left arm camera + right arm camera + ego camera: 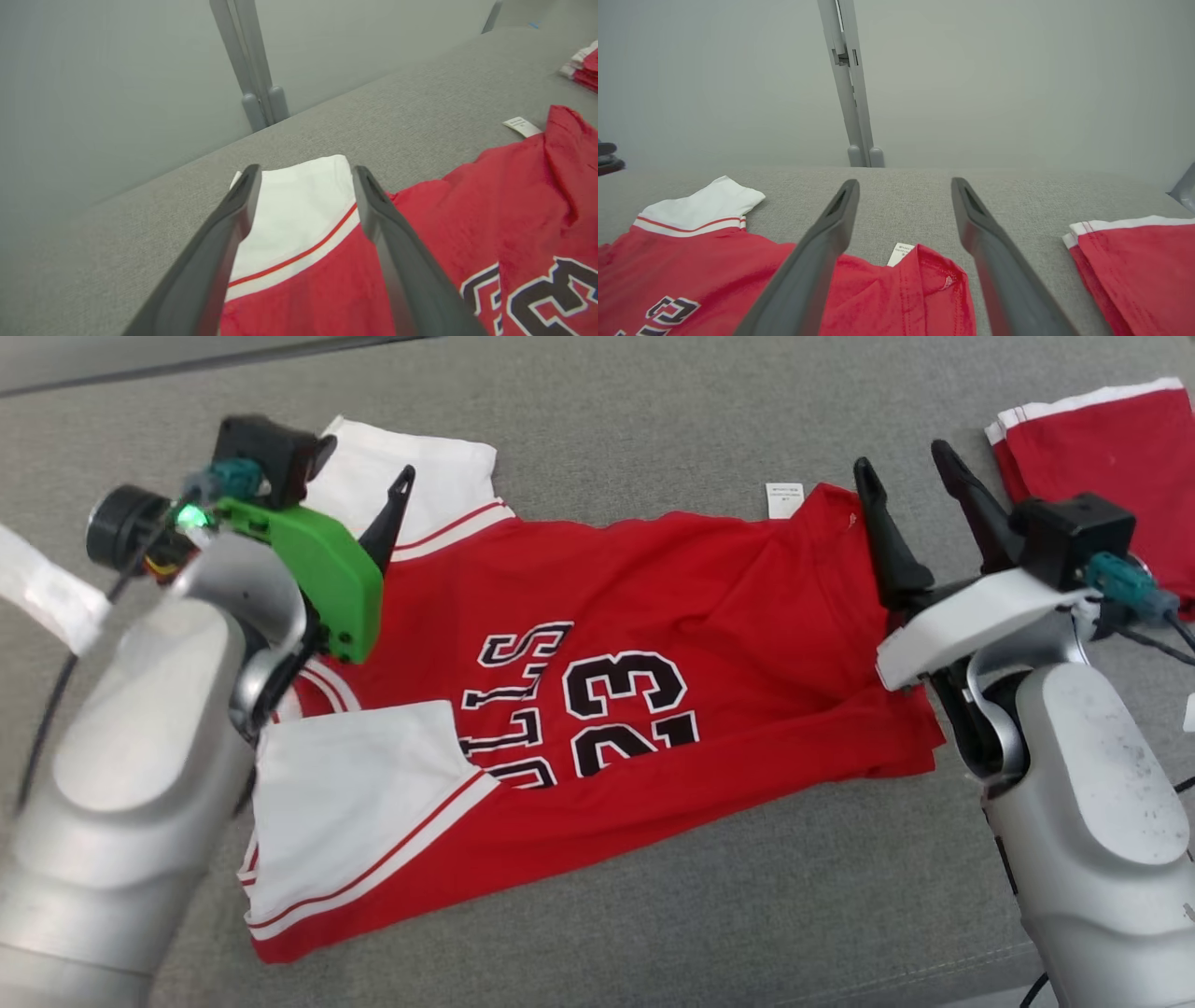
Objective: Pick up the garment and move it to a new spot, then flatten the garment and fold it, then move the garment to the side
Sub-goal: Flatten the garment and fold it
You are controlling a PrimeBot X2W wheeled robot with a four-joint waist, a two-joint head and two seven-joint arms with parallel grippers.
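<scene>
The garment (pixel 653 607) is a red jersey with white sleeves and black "23" lettering, spread sideways on the grey padded surface (pixel 653 420). My left gripper (pixel 364 462) hovers open above the jersey's far white sleeve (pixel 299 210), which lies between and below its fingers in the left wrist view, my left gripper (pixel 306 170) holding nothing. My right gripper (pixel 902 457) stands open over the jersey's right end, above the red corner (pixel 934 275) beside a white label (pixel 900 254). The right gripper (pixel 904 183) is empty too.
A second red garment with white trim (pixel 1092 439) lies folded at the far right, close to my right wrist. A grey upright post (pixel 850 93) stands behind the surface against a pale wall. A white strip (pixel 47 593) crosses the left edge.
</scene>
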